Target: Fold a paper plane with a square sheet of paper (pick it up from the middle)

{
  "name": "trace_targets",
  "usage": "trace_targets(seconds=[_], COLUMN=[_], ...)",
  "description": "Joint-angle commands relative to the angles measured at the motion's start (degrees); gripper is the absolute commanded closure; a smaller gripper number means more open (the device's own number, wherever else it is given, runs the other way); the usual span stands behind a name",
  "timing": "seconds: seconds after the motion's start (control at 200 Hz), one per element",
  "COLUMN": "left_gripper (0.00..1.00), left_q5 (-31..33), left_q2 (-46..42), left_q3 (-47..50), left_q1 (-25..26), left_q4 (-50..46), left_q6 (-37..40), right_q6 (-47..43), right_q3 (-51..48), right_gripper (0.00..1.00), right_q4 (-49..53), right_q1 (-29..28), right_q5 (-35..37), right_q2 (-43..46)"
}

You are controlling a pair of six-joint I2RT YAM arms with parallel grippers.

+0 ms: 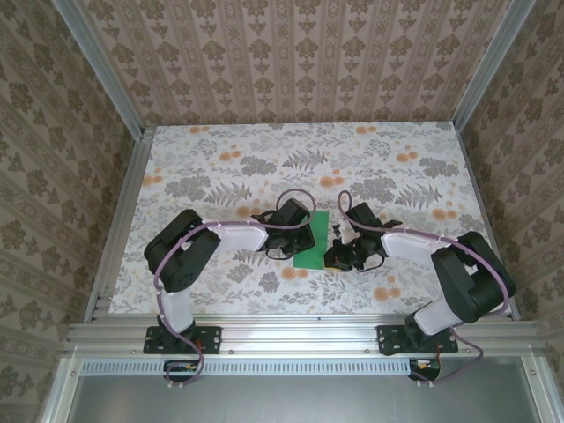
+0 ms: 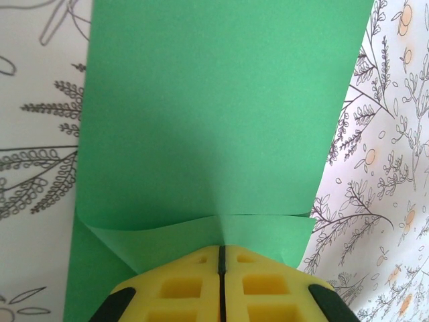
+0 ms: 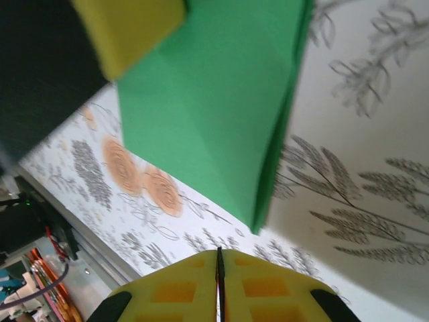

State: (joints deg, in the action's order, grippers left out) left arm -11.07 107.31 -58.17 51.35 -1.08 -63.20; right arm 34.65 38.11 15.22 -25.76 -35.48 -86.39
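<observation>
The square sheet of paper is bright green and sits mid-table between my two grippers. In the left wrist view the paper looks folded over, and its near edge curls up into my left gripper, whose yellow fingers are shut on it. From above, the left gripper is at the sheet's left side. My right gripper is slightly open with nothing between its fingers, a little short of the paper's raised near corner. The right gripper is at the sheet's right edge.
The table has a grey and orange floral cover. Aluminium rails run along its front and sides, with patterned walls behind. The left gripper's yellow finger shows beyond the paper in the right wrist view.
</observation>
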Motion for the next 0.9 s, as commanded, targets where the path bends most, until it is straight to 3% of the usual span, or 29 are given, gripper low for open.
trace_targets(seconds=[0.0,0.165,0.295,0.615,0.895], left_gripper=[0.91,0.91,0.89,0.84,0.94], left_q5=[2.5,2.3,1.7,0.9,-0.5], left_q2=[2.5,2.3,1.4,-6.1,-5.1], left_q3=[-0.2,-0.4,-0.4,1.1,4.9], left_q1=[-0.2,-0.1,0.0,1.1,3.7], left_q4=[-5.1,-5.1,-4.6,-2.9,2.5], left_q6=[1.7,1.9,2.8,3.6,-2.5], right_q6=[2.6,2.8,0.8,2.0,2.7], right_q3=[1.6,0.7,-0.3,-2.2,-2.2], right_gripper=[0.90,0.91,0.91,0.92,0.92], right_q4=[-3.0,-4.9,-1.4,-2.8,-3.4], right_q1=[0.2,0.2,0.2,0.2,0.2], right_q5=[-2.1,-1.8,3.3,4.5,4.5], right_q2=[-2.1,-6.9,-8.9,-8.6,-8.5])
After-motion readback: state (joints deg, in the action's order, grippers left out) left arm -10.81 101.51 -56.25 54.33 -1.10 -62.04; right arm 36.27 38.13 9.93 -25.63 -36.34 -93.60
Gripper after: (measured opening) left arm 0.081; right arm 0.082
